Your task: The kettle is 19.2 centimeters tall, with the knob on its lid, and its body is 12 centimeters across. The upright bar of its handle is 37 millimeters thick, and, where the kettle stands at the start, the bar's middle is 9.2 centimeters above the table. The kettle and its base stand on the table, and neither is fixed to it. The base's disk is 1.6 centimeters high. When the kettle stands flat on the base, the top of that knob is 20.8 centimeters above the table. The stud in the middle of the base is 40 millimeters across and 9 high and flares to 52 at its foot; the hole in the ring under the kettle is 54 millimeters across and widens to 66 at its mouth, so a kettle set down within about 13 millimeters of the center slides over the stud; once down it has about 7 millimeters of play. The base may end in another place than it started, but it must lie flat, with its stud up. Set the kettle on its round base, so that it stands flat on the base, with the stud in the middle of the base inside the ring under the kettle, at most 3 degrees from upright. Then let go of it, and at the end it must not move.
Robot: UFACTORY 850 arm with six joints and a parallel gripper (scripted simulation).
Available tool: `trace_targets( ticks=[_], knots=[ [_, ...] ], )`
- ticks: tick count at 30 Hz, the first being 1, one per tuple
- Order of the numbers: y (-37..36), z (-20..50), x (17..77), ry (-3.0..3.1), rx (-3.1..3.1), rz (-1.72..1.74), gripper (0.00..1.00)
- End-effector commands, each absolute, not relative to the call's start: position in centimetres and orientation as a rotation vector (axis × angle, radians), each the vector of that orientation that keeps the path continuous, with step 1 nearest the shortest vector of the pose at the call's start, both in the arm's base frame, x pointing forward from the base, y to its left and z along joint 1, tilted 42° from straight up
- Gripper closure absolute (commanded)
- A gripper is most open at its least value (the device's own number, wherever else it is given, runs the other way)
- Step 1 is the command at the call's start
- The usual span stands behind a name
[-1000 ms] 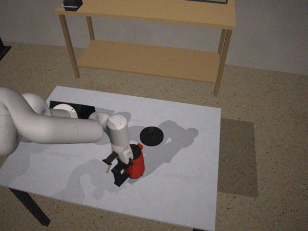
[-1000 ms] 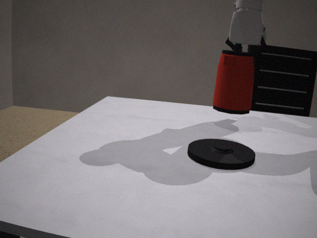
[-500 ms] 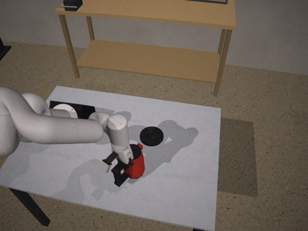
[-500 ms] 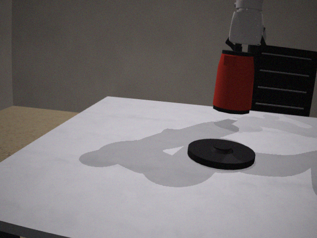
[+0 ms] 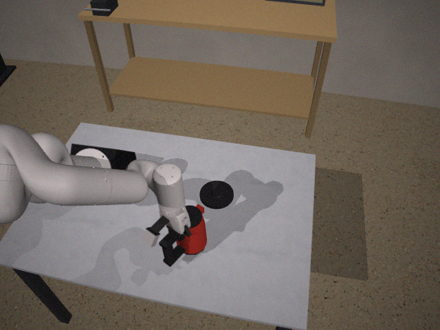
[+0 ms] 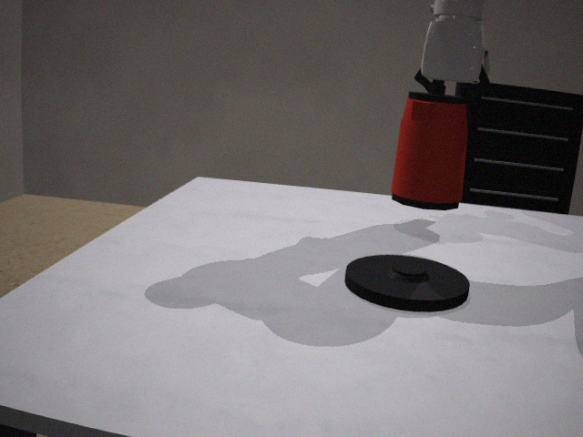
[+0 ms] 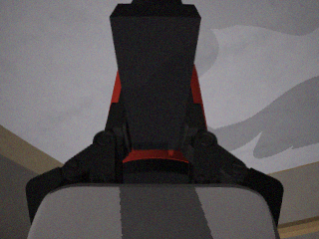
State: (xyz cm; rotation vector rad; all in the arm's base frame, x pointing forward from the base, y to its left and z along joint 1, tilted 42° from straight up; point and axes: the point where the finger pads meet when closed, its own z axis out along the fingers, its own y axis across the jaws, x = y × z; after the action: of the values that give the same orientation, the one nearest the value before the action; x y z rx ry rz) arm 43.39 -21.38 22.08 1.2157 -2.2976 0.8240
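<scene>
Kettle [image 6: 431, 150] hangs in the air, red-bodied with a black lid and black foot ring, carried by the hand [image 5: 175, 232], which is pinching the kettle's black handle bar [image 7: 159, 74]; in the wrist view the two dark fingers press that bar from either side, with red body showing behind it. From the exterior view the kettle's underside is well above the counter [image 6: 188, 305], and the body leans a little off upright. It is not over the base [image 6: 407, 282]: in the top view the black round base [image 5: 216, 194] lies flat at about 1 o'clock from the kettle [image 5: 194, 232], near but apart, with its stud [image 6: 409, 269] facing up and uncovered.

Seen from the top, open counter runs from the kettle toward 3 o'clock as far as the right edge, and toward 6 o'clock to the near edge. The base sits around the middle of the counter, well in from every edge. At 9 to 10 o'clock the pale arm [image 5: 71, 181] reaches in from its black mount plate [image 5: 120, 156] by the far left corner.

Counter is a plain pale grey slab, crossed by soft shadows of arm and kettle. It stands on a speckled tan floor [image 5: 390, 141]. Beyond it, at 12 o'clock, a wooden shelf unit [image 5: 213, 81] stands against a grey wall, and a darker patch [image 5: 337, 223] lies on the floor at 3 o'clock. The exterior view shows a dark slatted cabinet [image 6: 517, 150] behind the kettle
</scene>
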Motion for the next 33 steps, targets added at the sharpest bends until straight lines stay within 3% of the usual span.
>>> trace_targets(
  ticks=[1,33],
  knots=[
    [-21.2,22.0,43.5,-2.298,1.216,0.825,1.00],
    [-17.6,18.6,44.8,-2.298,1.216,0.825,1.00]
  ],
)
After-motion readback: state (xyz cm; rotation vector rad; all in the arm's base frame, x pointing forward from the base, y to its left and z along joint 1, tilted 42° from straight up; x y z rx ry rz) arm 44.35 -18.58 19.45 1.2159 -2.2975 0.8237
